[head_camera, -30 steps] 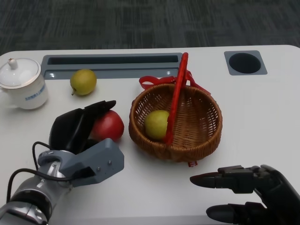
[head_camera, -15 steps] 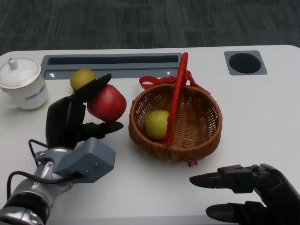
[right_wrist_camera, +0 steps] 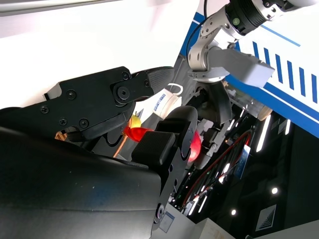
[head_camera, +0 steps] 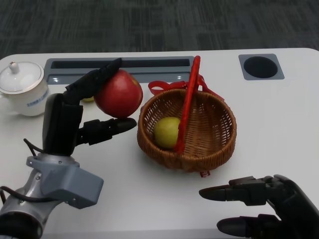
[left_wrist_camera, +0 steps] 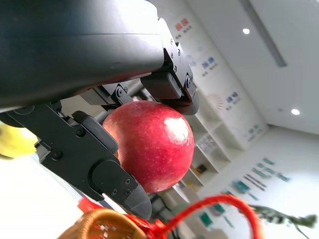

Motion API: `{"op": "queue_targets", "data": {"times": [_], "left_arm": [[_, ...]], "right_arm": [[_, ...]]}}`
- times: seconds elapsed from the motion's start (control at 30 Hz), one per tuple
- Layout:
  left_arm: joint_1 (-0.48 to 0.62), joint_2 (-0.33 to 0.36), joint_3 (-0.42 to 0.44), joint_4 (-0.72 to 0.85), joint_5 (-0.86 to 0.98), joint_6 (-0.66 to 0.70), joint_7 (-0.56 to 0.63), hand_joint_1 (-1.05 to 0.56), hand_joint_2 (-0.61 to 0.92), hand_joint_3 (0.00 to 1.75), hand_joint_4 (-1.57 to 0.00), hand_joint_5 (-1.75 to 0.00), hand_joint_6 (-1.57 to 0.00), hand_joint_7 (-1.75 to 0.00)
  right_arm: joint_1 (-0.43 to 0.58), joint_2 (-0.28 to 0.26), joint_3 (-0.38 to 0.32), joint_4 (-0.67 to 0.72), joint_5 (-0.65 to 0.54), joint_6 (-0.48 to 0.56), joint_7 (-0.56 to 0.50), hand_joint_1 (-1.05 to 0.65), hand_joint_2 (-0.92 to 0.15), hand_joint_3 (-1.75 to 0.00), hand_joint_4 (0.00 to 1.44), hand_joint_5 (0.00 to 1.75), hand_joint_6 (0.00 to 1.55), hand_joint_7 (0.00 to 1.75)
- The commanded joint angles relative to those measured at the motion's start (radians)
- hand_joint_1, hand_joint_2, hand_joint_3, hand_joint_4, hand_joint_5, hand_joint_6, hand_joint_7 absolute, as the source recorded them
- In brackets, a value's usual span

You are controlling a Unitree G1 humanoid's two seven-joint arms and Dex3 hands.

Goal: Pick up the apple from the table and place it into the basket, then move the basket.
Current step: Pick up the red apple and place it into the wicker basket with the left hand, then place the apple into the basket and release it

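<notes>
Nearest the camera, the right hand [head_camera: 264,206] hovers above the table [head_camera: 279,119] in front of the basket [head_camera: 187,130], its fingers spread apart and stretched out, holding nothing.

Just left of the basket, the left hand [head_camera: 75,117] grips the red apple [head_camera: 118,93], pinched between fingers lying over its top and a thumb pressed beneath it. The left wrist view confirms this: black fingers [left_wrist_camera: 94,159] clamp the apple [left_wrist_camera: 152,144] on 2 sides, with the orange rim and red handle of the basket below it. The apple is lifted clear of the table, level with the basket's left rim and just beside it, not yet over the opening.

1.0 s ago the apple sat on the table with the left hand closed around it; 0.5 s ago it was raised partway. Now it is higher and closer to the basket, and the forearm stands more upright. The right hand and the basket have not moved.

The wicker basket holds 1 yellow-green fruit [head_camera: 166,132] lying left of its red handle [head_camera: 188,99], which arches front to back. Left of the basket, beyond the raised hand, stands a white lidded cup [head_camera: 22,88]. Behind the basket runs a grey tray slot [head_camera: 149,63], and to its far right a round dark recess [head_camera: 260,66].
</notes>
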Motion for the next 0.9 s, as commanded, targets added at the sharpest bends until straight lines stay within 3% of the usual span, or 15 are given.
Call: {"op": "queue_targets", "data": {"times": [0.03, 0.4, 0.63, 0.73, 0.9], "left_arm": [[0.022, -0.002, 0.019, -0.069, -0.046, -0.009, -0.07, -0.15, 0.84, 0.0, -1.17, 0.0, -1.08, 0.0], [0.021, -0.068, 0.022, -0.139, -0.094, 0.017, -0.232, -0.11, 0.81, 0.0, -1.23, -0.02, -1.11, -0.02], [-0.023, -0.107, 0.009, -0.05, -0.101, 0.047, -0.297, -0.04, 0.79, 0.0, -1.24, -0.02, -1.12, -0.01], [-0.043, -0.117, 0.01, 0.0, -0.107, 0.059, -0.328, -0.05, 0.78, 0.0, -1.15, 0.0, -1.06, 0.0], [-0.067, -0.117, 0.006, 0.057, -0.133, 0.121, -0.436, -0.25, 0.77, 0.0, -0.75, 0.0, -0.69, 0.0]], "right_arm": [[-0.004, 0.001, 0.004, 0.011, 0.018, -0.007, 0.002, -0.43, -0.92, 0.0, 1.06, 0.0, 0.94, 0.0], [0.025, 0.015, 0.0, -0.005, 0.003, -0.003, -0.009, -0.43, -0.92, 0.0, 1.05, 0.0, 0.94, 0.0], [0.036, 0.015, -0.005, -0.016, -0.001, -0.006, -0.013, -0.43, -0.92, -0.01, 1.05, 0.0, 0.94, 0.0], [0.036, 0.015, -0.005, -0.019, 0.002, -0.006, -0.012, -0.42, -0.92, -0.01, 1.04, 0.0, 0.93, 0.0], [0.036, 0.012, -0.005, -0.025, 0.008, -0.003, -0.009, -0.42, -0.92, -0.01, 1.05, 0.0, 0.93, 0.0]]}}
